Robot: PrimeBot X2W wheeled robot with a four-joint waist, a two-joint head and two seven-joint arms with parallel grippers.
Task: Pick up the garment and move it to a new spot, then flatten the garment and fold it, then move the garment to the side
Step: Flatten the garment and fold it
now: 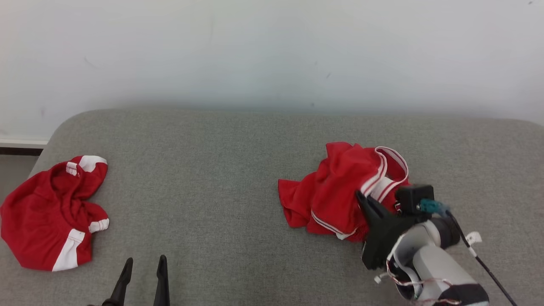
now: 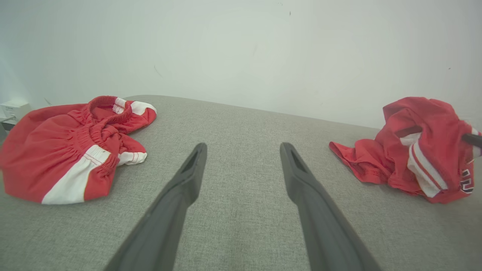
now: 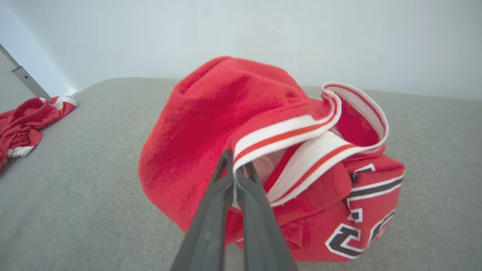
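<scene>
Right jaws tight on striped trim (image 3: 278, 137) of red jersey (image 3: 203, 120).

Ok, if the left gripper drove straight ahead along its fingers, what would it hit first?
Likely nothing soon: the left gripper points between the red shorts and the red jersey, over bare grey cushion, toward the white wall; depth is unclear.

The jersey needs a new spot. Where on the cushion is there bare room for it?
Widest bare patch: the middle of the grey cushion, between the shorts at its left end and the jersey. A narrower strip runs behind both, along the wall. Crowded: the right side, where the right gripper holds the jersey.
</scene>
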